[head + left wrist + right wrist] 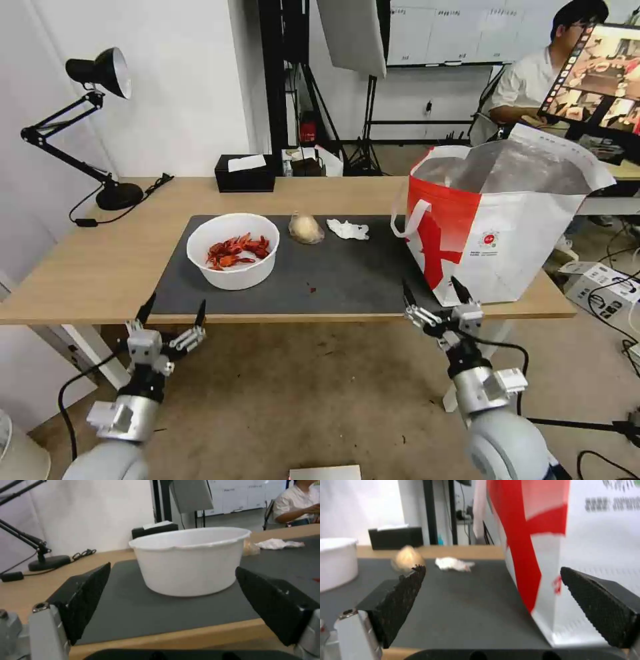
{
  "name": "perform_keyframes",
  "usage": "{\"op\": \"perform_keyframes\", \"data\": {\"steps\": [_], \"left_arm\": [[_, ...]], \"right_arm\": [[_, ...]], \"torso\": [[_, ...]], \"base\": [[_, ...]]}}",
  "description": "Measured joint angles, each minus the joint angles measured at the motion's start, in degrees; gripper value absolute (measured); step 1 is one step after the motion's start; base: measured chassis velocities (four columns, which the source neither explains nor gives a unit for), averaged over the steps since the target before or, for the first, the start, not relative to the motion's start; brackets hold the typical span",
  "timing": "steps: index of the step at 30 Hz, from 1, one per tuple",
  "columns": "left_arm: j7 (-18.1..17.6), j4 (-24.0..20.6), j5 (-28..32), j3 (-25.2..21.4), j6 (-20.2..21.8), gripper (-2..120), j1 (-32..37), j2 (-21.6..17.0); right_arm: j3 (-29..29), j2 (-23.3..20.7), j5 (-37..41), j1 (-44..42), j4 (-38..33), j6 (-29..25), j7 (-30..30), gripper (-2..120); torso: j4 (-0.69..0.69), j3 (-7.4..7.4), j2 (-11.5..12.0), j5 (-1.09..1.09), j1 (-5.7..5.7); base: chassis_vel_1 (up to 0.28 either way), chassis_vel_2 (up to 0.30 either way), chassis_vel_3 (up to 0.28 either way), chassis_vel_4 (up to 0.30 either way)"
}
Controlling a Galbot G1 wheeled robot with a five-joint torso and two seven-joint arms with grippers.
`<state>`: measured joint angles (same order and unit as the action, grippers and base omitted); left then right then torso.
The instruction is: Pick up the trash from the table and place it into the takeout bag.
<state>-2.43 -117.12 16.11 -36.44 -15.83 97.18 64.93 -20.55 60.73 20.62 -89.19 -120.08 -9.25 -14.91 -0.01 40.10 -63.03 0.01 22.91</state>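
Observation:
A white round bowl (233, 251) of red crayfish shells sits on the left part of the dark grey mat (333, 277) on the table (87, 267). To its right lie a beige plastic-wrapped lump (306, 229) and a crumpled white tissue (347, 230). The white-and-red takeout bag (497, 223) stands open at the table's right end. My left gripper (171, 311) hangs open just before the table's front edge, facing the bowl (190, 560). My right gripper (433, 291) is open near the front edge, at the bag's (566, 542) lower left corner.
A black tissue box (245, 173) stands at the table's back edge. A black desk lamp (87, 127) with its cord occupies the back left corner. The floor lies below both grippers. Cables and boxes lie on the floor right of the table.

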Motion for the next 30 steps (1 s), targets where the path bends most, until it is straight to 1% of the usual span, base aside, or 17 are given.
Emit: {"op": "perform_keyframes", "data": {"steps": [12, 22, 25, 26, 29, 30], "left_arm": [[0.3, -0.3, 0.0, 1.2, 0.1, 100, 0.9, 0.3], [0.3, 0.0, -0.2, 1.5, 0.2, 100, 1.0, 0.5], [0.3, 0.4, -0.2, 1.8, 0.2, 100, 0.6, 0.5], [0.3, 0.4, -0.2, 1.8, 0.2, 100, 0.6, 0.5], [0.1, 0.3, -0.2, 1.9, 0.3, 100, 0.1, 0.4], [0.1, 0.3, -0.2, 1.9, 0.3, 100, 0.1, 0.4]], "right_arm": [[1.2, 1.3, 0.0, -2.1, -0.1, 0.6, -0.3, 100], [2.8, 1.1, 0.0, -0.7, 0.1, 1.0, -0.2, 100], [5.1, -0.4, 1.1, 3.0, -0.6, 2.2, 2.2, 100], [5.1, -0.4, 1.1, 3.0, -0.6, 2.2, 2.2, 100], [8.2, -3.4, 4.4, 9.5, -1.1, 4.9, 5.9, 100], [8.2, -3.4, 4.4, 9.5, -1.1, 4.9, 5.9, 100]], "torso": [[0.0, 0.0, 0.0, -0.01, 0.0], [0.0, 0.01, 0.0, -0.01, 0.01], [0.0, 0.01, 0.0, -0.01, 0.01], [0.0, 0.01, 0.0, -0.01, 0.01], [0.01, 0.01, 0.0, -0.02, 0.01], [0.01, 0.01, 0.0, -0.02, 0.01]], "base": [[0.0, 0.0, 0.0, 0.0], [0.0, 0.0, 0.0, 0.0], [0.0, 0.0, 0.0, 0.0], [0.0, 0.0, 0.0, 0.0], [0.0, 0.0, 0.0, 0.0], [0.0, 0.0, 0.0, 0.0]]}}
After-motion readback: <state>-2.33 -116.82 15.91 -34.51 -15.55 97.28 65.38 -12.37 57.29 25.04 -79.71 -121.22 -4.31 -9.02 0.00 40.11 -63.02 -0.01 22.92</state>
